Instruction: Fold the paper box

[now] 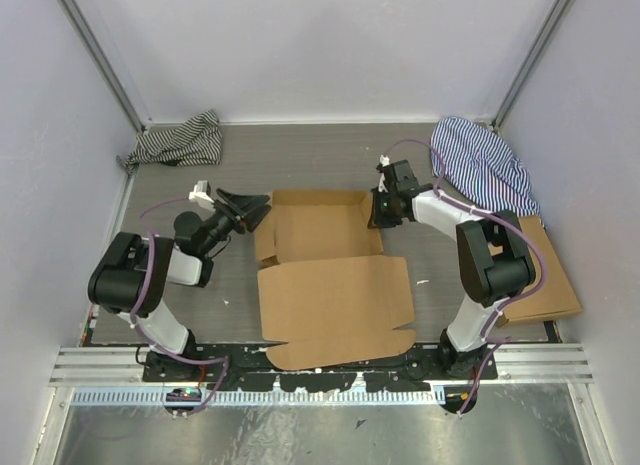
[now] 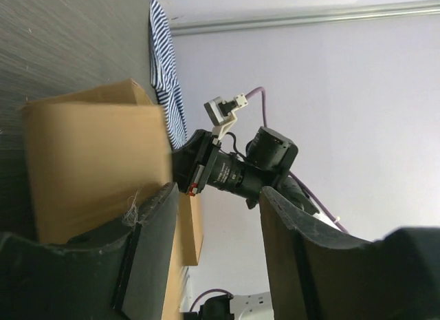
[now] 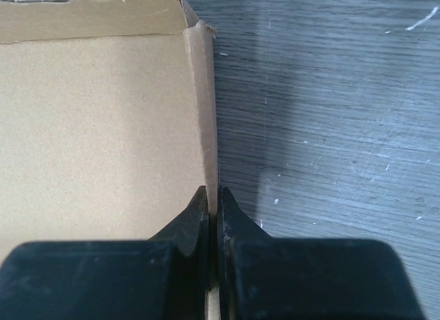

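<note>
The paper box (image 1: 335, 295) lies mid-table, a brown corrugated die-cut. Its near panel is flat; its far part (image 1: 320, 225) has side walls raised. My right gripper (image 1: 380, 213) is at the far part's right wall. In the right wrist view the gripper (image 3: 213, 196) is shut on that upright wall (image 3: 204, 120), one finger on each side. My left gripper (image 1: 256, 211) is at the box's left side. In the left wrist view this gripper (image 2: 216, 224) is open. The cardboard (image 2: 96, 162) stands against its left finger (image 2: 155, 244), with a flap edge showing in the gap.
A dark striped cloth (image 1: 180, 140) lies at the back left and a blue striped cloth (image 1: 480, 165) at the back right. A smooth flat cardboard rectangle (image 1: 545, 275) lies at the right, behind my right arm. Pale enclosure walls surround the table.
</note>
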Motion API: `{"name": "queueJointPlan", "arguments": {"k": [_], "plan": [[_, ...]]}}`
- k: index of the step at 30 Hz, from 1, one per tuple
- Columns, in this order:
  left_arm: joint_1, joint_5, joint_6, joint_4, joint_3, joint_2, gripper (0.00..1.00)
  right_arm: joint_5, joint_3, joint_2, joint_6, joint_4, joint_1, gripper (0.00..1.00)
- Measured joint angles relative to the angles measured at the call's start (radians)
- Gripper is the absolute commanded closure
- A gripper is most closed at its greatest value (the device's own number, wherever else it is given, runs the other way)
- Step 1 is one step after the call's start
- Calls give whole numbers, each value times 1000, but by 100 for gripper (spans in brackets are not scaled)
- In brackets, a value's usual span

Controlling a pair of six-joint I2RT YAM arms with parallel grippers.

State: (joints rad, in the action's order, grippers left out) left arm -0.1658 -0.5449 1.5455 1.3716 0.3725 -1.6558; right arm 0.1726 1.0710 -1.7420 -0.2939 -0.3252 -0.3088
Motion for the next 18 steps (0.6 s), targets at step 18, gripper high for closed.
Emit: {"name": "queueJointPlan", "arguments": {"k": [18], "plan": [[-29,-89,-57,-110,20,95,40,-79,23,-22,2,-24,-34,99]]}}
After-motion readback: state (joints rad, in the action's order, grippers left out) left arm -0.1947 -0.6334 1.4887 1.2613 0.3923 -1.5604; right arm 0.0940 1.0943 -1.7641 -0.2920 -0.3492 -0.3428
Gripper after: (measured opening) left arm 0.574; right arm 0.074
